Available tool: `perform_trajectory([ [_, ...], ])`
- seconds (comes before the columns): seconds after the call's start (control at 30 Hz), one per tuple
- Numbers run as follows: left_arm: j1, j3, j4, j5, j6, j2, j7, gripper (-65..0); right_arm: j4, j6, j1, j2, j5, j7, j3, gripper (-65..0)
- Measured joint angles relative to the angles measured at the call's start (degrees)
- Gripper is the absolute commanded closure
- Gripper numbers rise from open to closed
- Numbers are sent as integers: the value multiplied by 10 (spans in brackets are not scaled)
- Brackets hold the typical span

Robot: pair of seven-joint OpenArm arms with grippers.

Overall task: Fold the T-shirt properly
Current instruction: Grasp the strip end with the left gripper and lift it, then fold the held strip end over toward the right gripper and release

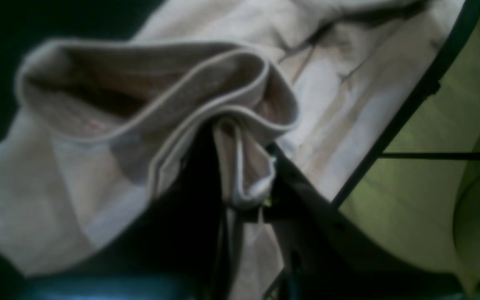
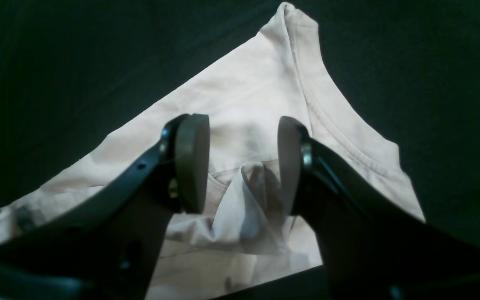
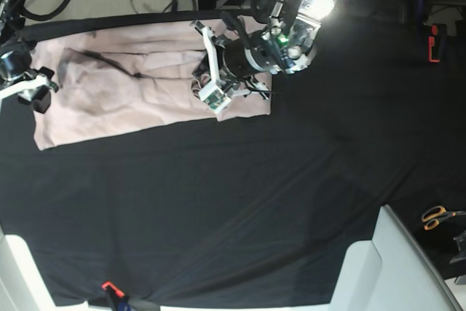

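- T-shirt (image 3: 124, 89) lies at the far left of the black tabletop (image 3: 240, 209) as a long, creased band: lengthwise folds look made, crosswise ones remain.
- Left end effector (image 3: 211, 92) pinches a bunched fold well inside its right edge.
- Right end effector (image 2: 243, 164) hangs parted above cloth, empty.

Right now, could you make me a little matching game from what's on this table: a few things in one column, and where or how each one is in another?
Things:
1. T-shirt
2. left claw
3. right claw
4. scissors

States or places:
A. open, holding nothing
B. lying along the far edge of the black table cloth
C. at the near right edge of the base view
D. shut on a bunched fold of pink cloth

Pairs: 1-B, 2-D, 3-A, 4-C
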Motion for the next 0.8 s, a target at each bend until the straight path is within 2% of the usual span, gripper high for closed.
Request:
perform_trajectory([
  [0.73,-26,4,-24,0,0,19,0,0,0,0,2,0,0,0,0,-246],
  [0.77,-26,4,-24,0,0,19,0,-15,0,0,2,0,0,0,0,-246],
  [0.8,-26,4,-24,0,0,19,0,-64,0,0,2,0,0,0,0,-246],
])
